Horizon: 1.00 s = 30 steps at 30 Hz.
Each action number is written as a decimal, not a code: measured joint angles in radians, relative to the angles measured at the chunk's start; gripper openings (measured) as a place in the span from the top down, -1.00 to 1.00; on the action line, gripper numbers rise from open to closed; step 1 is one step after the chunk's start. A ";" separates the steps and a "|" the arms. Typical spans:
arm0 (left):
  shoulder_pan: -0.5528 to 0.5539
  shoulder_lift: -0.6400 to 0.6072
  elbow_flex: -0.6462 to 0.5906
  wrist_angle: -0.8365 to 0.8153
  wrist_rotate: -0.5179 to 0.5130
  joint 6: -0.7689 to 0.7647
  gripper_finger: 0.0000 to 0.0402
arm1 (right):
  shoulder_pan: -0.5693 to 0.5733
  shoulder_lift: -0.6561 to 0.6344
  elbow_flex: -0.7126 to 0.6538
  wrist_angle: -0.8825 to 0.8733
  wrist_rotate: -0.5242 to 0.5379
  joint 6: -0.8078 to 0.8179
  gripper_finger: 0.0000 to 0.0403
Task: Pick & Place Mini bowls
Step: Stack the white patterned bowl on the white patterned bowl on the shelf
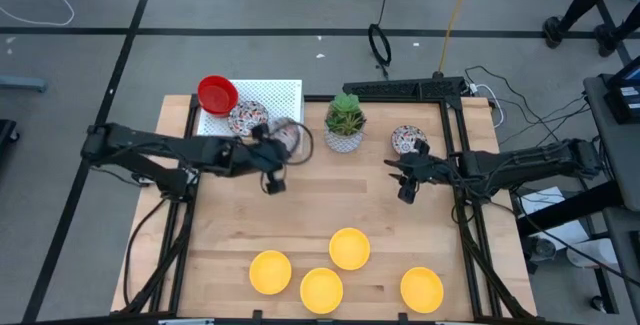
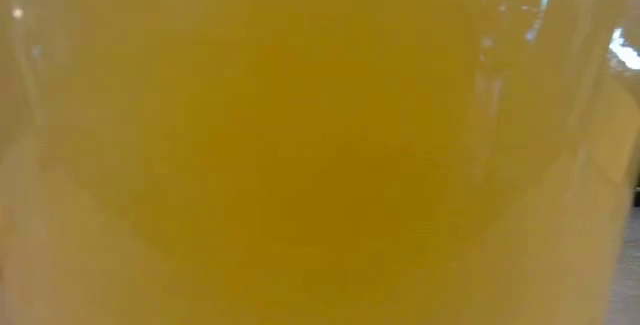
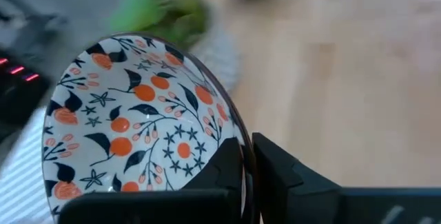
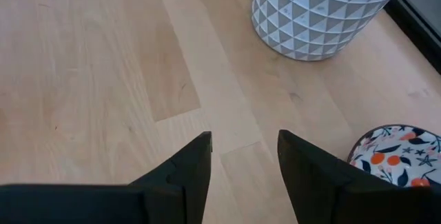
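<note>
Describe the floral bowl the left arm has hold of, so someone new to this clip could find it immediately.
Start at the potted plant at the table's back edge. Just left of it, the left gripper has its jaws shut on the rim of a floral bowl. Unlike the floral bowl beside the red bowl, it is tilted and gripped.

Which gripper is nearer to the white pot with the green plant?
The open right gripper, just beside the white pot. The left gripper, clamped on a floral bowl's rim, hangs farther off on the other side.
</note>
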 joint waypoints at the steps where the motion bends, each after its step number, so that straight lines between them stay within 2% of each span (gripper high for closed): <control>1: 0.011 -0.020 0.000 -0.027 -0.019 -0.007 0.92 | -0.002 0.000 0.000 0.000 0.000 0.000 0.23; 4: 0.046 -0.070 0.000 -0.079 -0.059 -0.017 0.91 | -0.004 0.000 0.000 0.000 0.000 0.001 0.23; 7: 0.082 -0.116 0.000 -0.123 -0.079 -0.018 0.82 | -0.004 0.000 0.000 0.005 0.000 0.002 0.23; 11: 0.139 -0.147 0.000 -0.179 -0.078 -0.043 0.80 | -0.004 0.000 0.000 0.015 0.000 0.003 0.23; 16: 0.206 -0.144 0.000 -0.292 -0.074 -0.072 0.91 | -0.004 0.000 0.000 0.023 0.000 0.003 0.23; 25: 0.264 -0.129 0.000 -0.337 -0.046 -0.081 0.77 | -0.004 0.000 0.000 0.023 -0.001 0.003 0.23; 30: 0.288 -0.130 0.000 -0.344 -0.021 -0.090 0.88 | -0.004 0.000 0.000 0.023 -0.001 0.003 0.23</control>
